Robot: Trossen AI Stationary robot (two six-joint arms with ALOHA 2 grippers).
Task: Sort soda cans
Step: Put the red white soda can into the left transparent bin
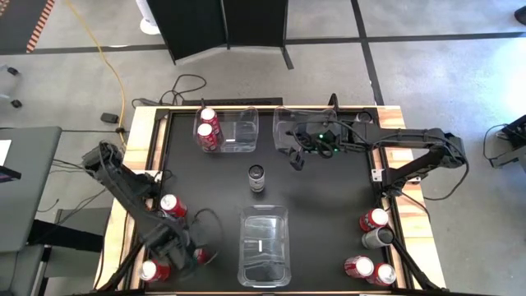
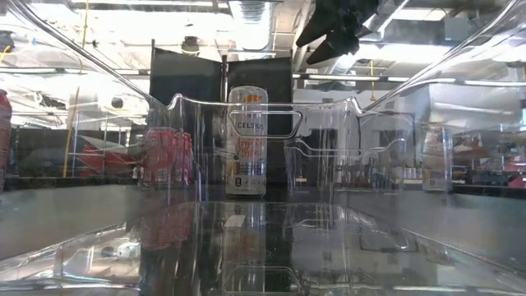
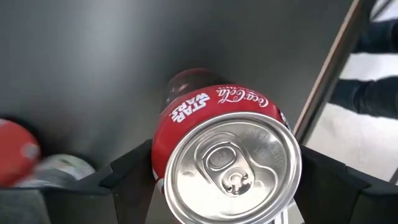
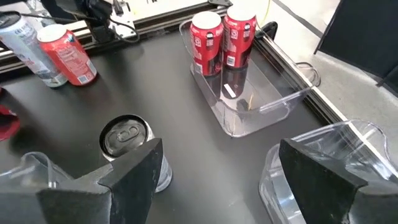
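The left gripper (image 3: 227, 186) is bracketing a red Coca-Cola can (image 3: 227, 155), one finger (image 3: 134, 168) on each side. The can is sitting between them at the bench's near-left corner, and they are already pressing it. The risk: the can is looking tilted between the fingers, so an off-centre squeeze could be skidding it out into the neighbouring red can (image 3: 15, 152). The right gripper (image 4: 217, 180) is hovering with fingers wide above the far clear bin (image 1: 308, 131), holding nothing.
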